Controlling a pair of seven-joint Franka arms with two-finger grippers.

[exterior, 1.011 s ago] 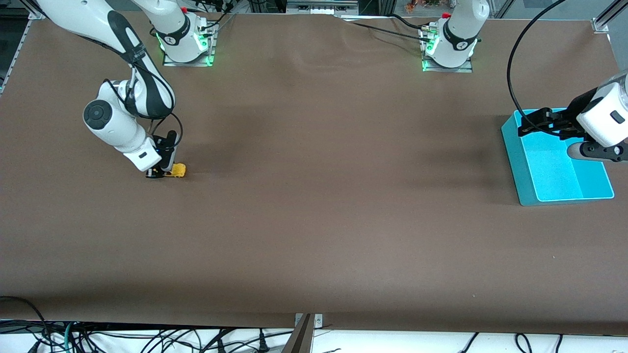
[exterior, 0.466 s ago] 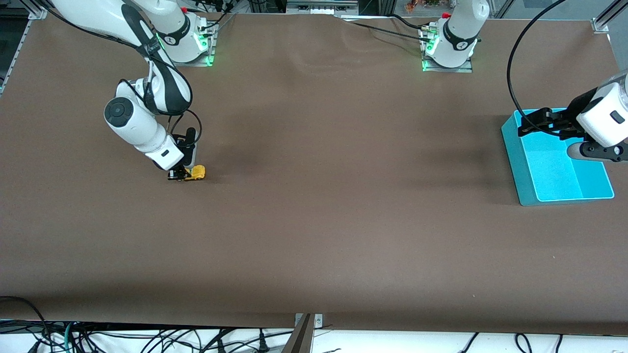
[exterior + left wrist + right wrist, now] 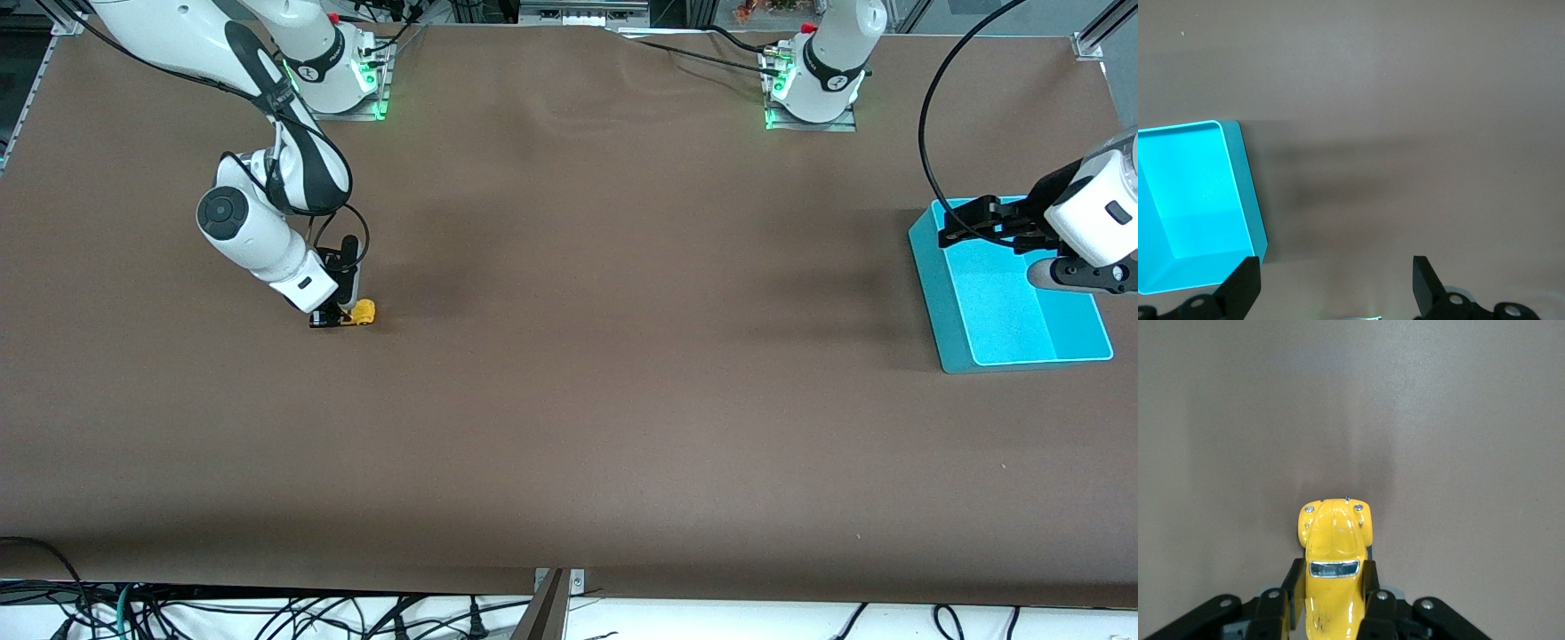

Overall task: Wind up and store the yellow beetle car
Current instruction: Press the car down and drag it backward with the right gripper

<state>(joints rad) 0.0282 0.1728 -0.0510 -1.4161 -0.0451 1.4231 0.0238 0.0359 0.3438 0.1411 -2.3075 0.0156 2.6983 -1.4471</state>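
Note:
The yellow beetle car point(image 3: 362, 312) sits on the brown table at the right arm's end. My right gripper point(image 3: 336, 316) is shut on the car, low at the table surface. In the right wrist view the car point(image 3: 1334, 553) shows between the black fingers point(image 3: 1286, 600), its nose pointing away from the wrist. My left gripper point(image 3: 958, 224) is open and empty, held over the rim of the teal bin point(image 3: 942, 302) at the left arm's end; the left arm waits there. In the left wrist view the bin point(image 3: 1231, 173) lies beside the open fingertips point(image 3: 1245, 283).
The brown table mat point(image 3: 622, 400) stretches wide between the car and the bin. The arm bases with green lights point(image 3: 338, 84) stand at the table edge farthest from the front camera. Cables hang off the table edge nearest that camera.
My right gripper has slid the car along the table toward the left arm's end, most of it in the first half second. The left arm has not moved.

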